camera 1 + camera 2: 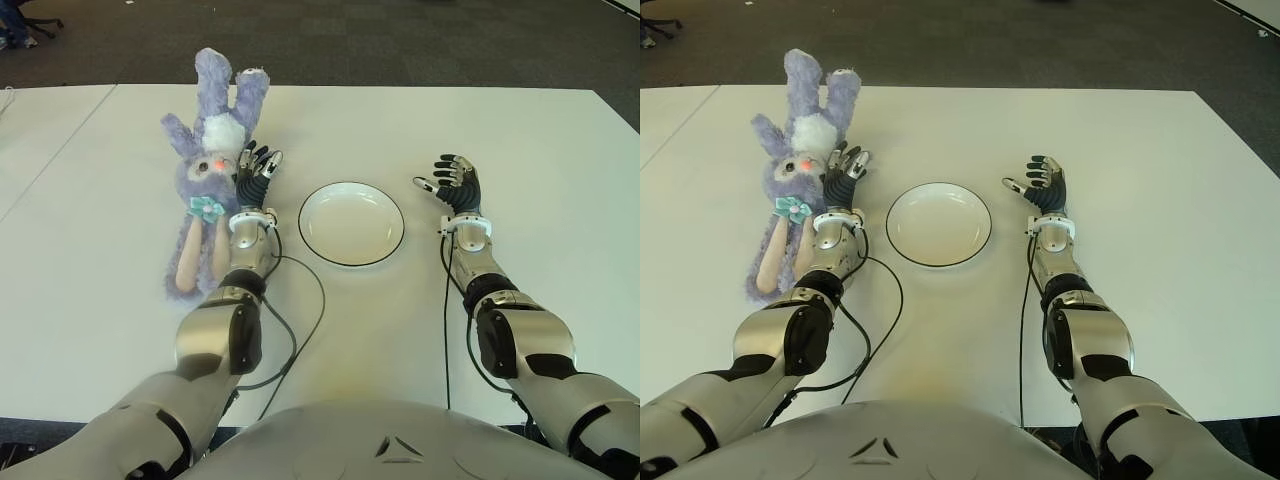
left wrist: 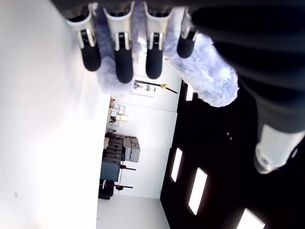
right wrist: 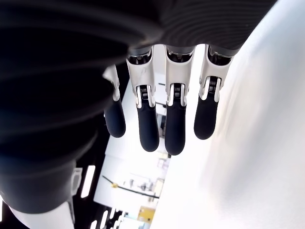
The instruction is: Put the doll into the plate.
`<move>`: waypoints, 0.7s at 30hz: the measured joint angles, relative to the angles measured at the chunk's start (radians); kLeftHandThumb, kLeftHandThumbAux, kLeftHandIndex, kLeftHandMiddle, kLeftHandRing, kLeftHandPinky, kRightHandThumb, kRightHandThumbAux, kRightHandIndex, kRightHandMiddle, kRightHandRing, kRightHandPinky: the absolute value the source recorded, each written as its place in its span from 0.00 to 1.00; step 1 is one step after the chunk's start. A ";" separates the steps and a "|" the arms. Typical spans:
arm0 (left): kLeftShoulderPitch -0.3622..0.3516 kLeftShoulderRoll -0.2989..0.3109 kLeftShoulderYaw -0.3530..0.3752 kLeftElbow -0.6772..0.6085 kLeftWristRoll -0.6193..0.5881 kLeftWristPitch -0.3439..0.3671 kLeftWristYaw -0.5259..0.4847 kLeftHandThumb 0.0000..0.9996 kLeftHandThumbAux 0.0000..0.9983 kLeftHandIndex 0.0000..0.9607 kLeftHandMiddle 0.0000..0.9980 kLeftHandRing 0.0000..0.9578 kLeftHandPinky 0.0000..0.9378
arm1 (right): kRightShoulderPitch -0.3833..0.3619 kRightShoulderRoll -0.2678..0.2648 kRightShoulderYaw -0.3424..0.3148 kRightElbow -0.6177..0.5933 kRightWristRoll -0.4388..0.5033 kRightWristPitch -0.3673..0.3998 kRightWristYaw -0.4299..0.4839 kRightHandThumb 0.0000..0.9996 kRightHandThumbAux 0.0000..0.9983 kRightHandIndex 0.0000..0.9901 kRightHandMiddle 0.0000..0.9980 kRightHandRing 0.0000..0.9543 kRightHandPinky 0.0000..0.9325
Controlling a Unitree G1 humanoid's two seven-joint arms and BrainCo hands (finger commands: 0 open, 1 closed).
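My left hand (image 1: 255, 170), fingers spread, flanks the fluffy purple doll (image 1: 205, 170) upper left; round white plate (image 1: 351, 223) centre, right hand (image 1: 455, 182) open.

Office-like room: white table (image 1: 520, 140), dark carpet (image 1: 400, 40), chair base (image 1: 30, 25).

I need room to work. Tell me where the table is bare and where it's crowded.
Bare: the table beyond the right hand, and the strip between that hand and the plate. Crowded: the left hand sits open right beside the doll, close to the plate.
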State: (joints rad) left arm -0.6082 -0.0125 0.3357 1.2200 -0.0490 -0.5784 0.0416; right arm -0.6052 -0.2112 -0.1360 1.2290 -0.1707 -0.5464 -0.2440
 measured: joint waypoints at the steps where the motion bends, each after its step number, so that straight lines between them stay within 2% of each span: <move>1: 0.000 0.000 0.000 0.000 0.000 0.000 0.000 0.00 0.62 0.08 0.17 0.19 0.21 | 0.000 0.000 0.000 0.000 0.000 0.000 0.000 0.00 0.83 0.26 0.32 0.34 0.31; 9: 0.000 0.001 -0.008 0.000 0.011 0.001 0.006 0.00 0.63 0.09 0.16 0.18 0.19 | 0.000 0.001 0.000 0.000 0.000 0.000 0.000 0.00 0.82 0.26 0.32 0.33 0.31; 21: 0.005 0.000 -0.077 -0.001 0.075 -0.004 0.065 0.00 0.60 0.09 0.15 0.16 0.16 | 0.000 0.002 0.000 0.000 -0.001 0.000 -0.005 0.00 0.80 0.26 0.32 0.34 0.31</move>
State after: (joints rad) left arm -0.6035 -0.0122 0.2584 1.2191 0.0263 -0.5824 0.1063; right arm -0.6053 -0.2093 -0.1357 1.2289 -0.1714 -0.5464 -0.2488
